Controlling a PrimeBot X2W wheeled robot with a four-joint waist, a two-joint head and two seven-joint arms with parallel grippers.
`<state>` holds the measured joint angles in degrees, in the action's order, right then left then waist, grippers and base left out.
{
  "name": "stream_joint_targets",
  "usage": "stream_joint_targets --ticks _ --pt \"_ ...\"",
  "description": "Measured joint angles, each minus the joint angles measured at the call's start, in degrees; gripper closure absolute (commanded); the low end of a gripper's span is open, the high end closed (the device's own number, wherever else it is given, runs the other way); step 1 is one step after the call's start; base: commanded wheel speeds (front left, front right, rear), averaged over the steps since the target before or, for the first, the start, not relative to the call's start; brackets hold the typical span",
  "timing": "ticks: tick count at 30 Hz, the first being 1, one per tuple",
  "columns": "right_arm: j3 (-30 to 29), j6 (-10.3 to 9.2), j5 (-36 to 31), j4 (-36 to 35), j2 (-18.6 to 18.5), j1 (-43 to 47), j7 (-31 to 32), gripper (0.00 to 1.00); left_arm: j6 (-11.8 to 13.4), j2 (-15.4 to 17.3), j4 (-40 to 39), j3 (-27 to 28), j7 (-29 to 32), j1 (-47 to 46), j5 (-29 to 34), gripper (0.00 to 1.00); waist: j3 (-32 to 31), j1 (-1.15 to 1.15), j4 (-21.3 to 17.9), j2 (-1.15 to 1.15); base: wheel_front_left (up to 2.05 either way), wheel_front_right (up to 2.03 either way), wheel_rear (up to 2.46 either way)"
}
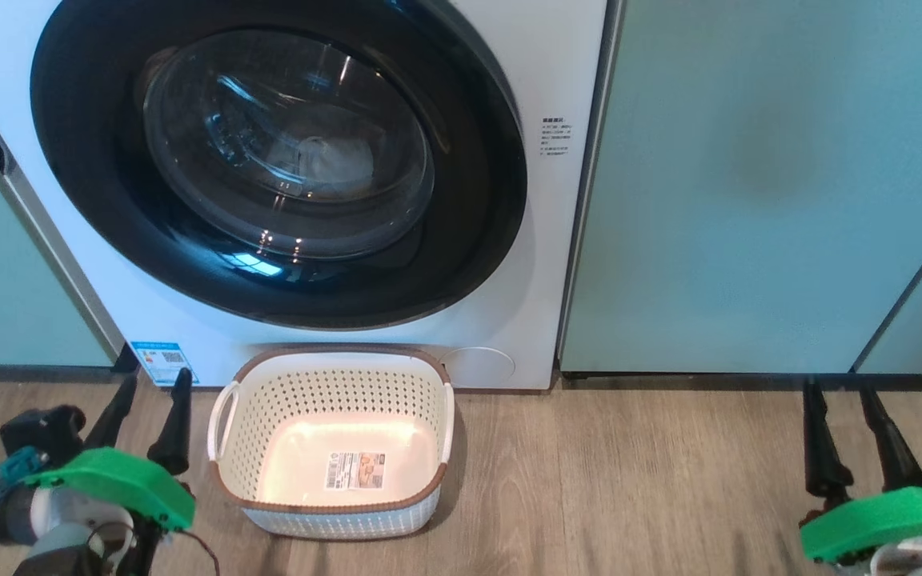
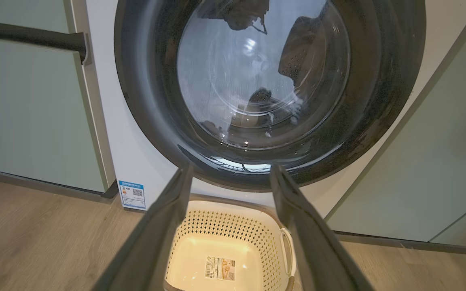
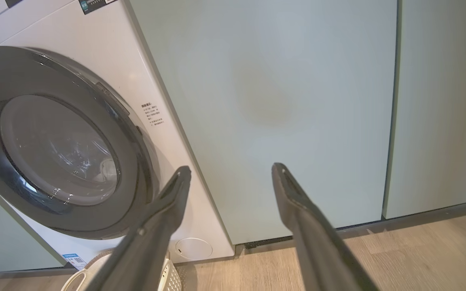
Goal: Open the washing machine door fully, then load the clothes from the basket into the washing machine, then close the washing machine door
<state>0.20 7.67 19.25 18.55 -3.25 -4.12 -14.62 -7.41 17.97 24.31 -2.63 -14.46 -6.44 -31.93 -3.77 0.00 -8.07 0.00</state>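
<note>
Both sides of the white washing machine [image 1: 545,264] meet pale green cabinets [image 1: 749,200] above a wood-plank floor [image 1: 629,480]; its blue label [image 1: 163,362] is unreadable. The basket [image 1: 333,392] stands mouth-up just below the shut washing machine door [image 1: 77,160], long axis across it. Left gripper [image 1: 155,382] and right gripper [image 1: 839,392] gape, holding nothing

A: What is seen underfoot?
B: A pale wood-plank floor [image 1: 629,480] is laid.
A: And behind?
B: Pale green cabinets [image 1: 749,200] are set above a dark plinth [image 1: 709,378]; a dark bar handle [image 2: 26,38] is fitted to one.
</note>
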Motion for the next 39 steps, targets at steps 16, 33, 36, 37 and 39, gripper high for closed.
stream_joint_targets --ticks 16,33,36,37,39 --pt "0.0 0.00 -0.2 0.4 0.2 0.4 0.0 0.00 0.0 -0.4 0.8 0.3 0.0 -0.9 0.2 0.00 -0.2 0.00 0.2 0.00 0.00 0.00 0.00" --pt "0.5 0.00 -1.3 0.8 0.2 0.5 0.0 0.00 0.0 -0.6 2.1 -1.0 0.0 -0.9 0.1 0.00 -0.3 0.00 0.9 0.00 0.00 0.00 0.00" --pt "0.7 0.00 -1.3 1.0 0.2 0.5 0.0 0.00 0.0 -0.6 2.1 -1.0 0.0 -0.9 0.1 0.00 -0.3 0.00 1.0 0.00 0.00 0.00 0.00" --pt "0.7 0.00 -1.3 1.0 0.2 0.5 0.0 0.00 0.0 -0.6 2.1 -1.0 0.0 -0.9 0.1 0.00 -0.3 0.00 1.0 0.00 0.00 0.00 0.00" --pt "0.7 0.00 -1.3 1.1 0.2 0.5 0.0 0.00 0.0 -0.6 2.1 -1.1 0.0 -1.0 0.1 0.00 -0.3 0.00 1.1 0.00 0.00 0.00 0.00"
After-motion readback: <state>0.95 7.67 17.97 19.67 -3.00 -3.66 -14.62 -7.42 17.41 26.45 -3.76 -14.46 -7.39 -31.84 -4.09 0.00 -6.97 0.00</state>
